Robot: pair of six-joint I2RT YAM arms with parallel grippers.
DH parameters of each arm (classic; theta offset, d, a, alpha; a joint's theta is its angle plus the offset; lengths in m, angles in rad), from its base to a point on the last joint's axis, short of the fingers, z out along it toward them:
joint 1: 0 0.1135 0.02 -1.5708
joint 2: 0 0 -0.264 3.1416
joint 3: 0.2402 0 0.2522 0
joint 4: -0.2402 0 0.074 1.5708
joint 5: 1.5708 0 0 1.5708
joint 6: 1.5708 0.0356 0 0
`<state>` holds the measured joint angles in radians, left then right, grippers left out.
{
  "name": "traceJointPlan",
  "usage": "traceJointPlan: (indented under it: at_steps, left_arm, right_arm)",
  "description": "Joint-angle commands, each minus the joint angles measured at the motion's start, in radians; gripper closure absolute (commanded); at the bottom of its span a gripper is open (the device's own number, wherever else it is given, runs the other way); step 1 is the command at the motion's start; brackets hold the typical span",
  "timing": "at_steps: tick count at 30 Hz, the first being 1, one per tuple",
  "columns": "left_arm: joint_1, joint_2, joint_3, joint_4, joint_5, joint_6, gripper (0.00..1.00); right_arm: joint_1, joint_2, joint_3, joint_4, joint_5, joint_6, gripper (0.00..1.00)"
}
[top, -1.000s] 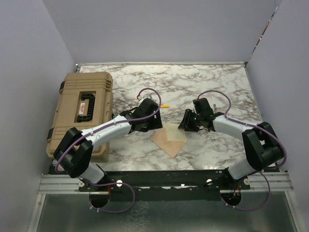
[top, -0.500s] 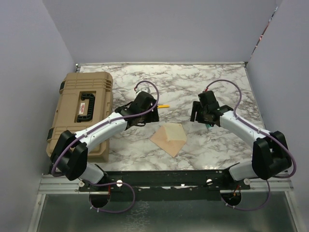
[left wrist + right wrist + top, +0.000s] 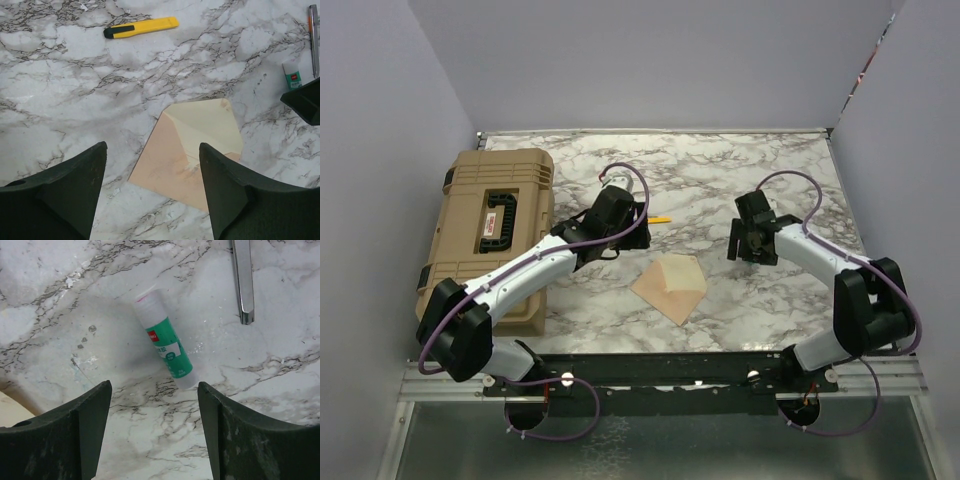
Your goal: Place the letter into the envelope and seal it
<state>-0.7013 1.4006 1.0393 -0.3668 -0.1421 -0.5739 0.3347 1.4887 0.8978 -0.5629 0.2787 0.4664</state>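
Note:
The envelope [image 3: 670, 284] [image 3: 207, 125] lies on the marble between my two arms, its flap open and the pale cream inside showing. Below the flap is a peach-tan face with faint smudged print [image 3: 167, 167], which is the envelope's own body. I cannot tell whether the letter sits in the pocket. My left gripper [image 3: 621, 248] [image 3: 152, 197] hovers open just up-left of the envelope, nothing between its fingers. My right gripper [image 3: 746, 250] [image 3: 155, 440] is open and empty to the envelope's right, above bare marble. A cream corner of the envelope [image 3: 9, 414] shows at the right wrist view's left edge.
A green-and-white glue stick [image 3: 165, 347] [image 3: 292, 79] lies just ahead of the right fingers, a metal pen [image 3: 243, 280] beyond it. A yellow utility knife [image 3: 142, 27] [image 3: 660, 218] lies behind the envelope. A tan hard case [image 3: 490, 230] fills the table's left side.
Both grippers have drawn back from the envelope, the left up and away, the right out to the right. The right jaws have opened wider. The flap still lies open.

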Motion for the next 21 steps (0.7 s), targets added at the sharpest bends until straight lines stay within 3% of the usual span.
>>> traceJointPlan:
  at_steps: [1,6,12,21]
  left_arm:
    - [0.005,-0.029,-0.015,0.029,0.038,0.037,0.22]
    - [0.006,-0.038,-0.018,0.051,-0.010,0.059,0.02]
    - [0.011,-0.024,0.019,0.064,-0.011,0.036,0.01]
    - [0.013,-0.028,0.058,0.146,0.013,-0.031,0.01]
  right_arm:
    - [-0.037,0.048,-0.007,0.027,-0.032,-0.053,0.27]
    - [-0.105,0.087,-0.035,0.104,-0.123,-0.107,0.32]
    - [-0.131,0.126,-0.028,0.127,-0.198,-0.130,0.47]
    - [-0.131,0.067,-0.074,0.183,-0.343,-0.120,0.83]
